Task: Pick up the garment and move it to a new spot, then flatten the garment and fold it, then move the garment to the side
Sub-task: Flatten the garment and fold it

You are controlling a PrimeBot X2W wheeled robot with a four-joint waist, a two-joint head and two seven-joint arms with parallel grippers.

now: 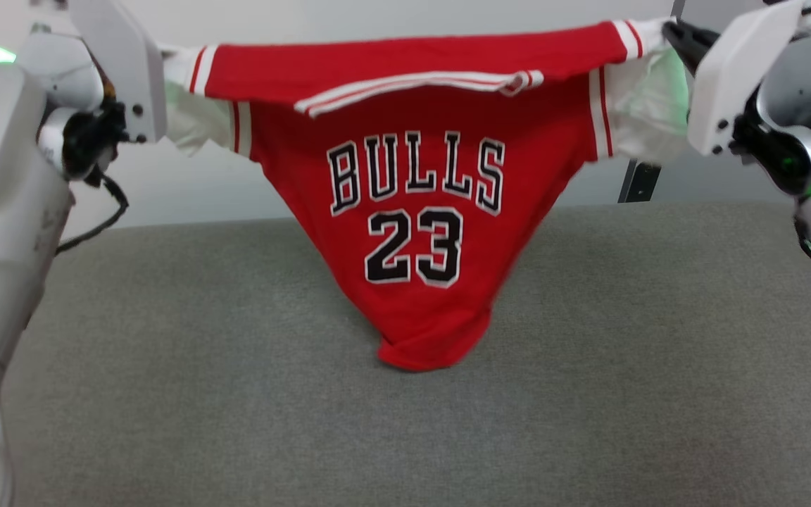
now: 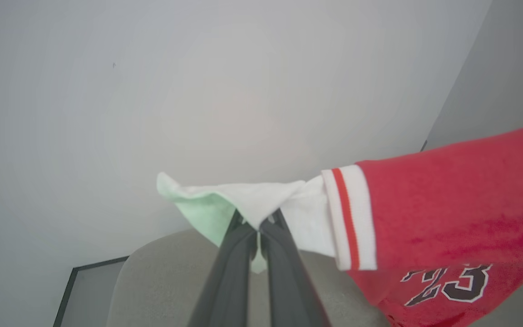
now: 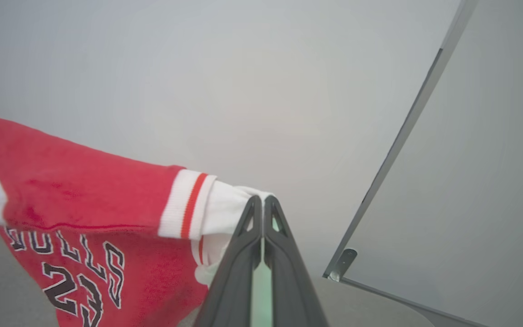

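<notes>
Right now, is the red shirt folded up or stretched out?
Stretched out, not folded. The left hand and the right hand each pinch one end, and the shirt hangs spread between them.

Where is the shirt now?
In the head view the shirt hangs mid-frame, stretched by its sleeves between the left end effector and right end effector, over the grey surface.

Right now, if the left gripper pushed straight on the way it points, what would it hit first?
Beyond the sleeve of the garment pinched in the left gripper, the line looks free up to the pale wall; how far off that stands is unclear.
</notes>
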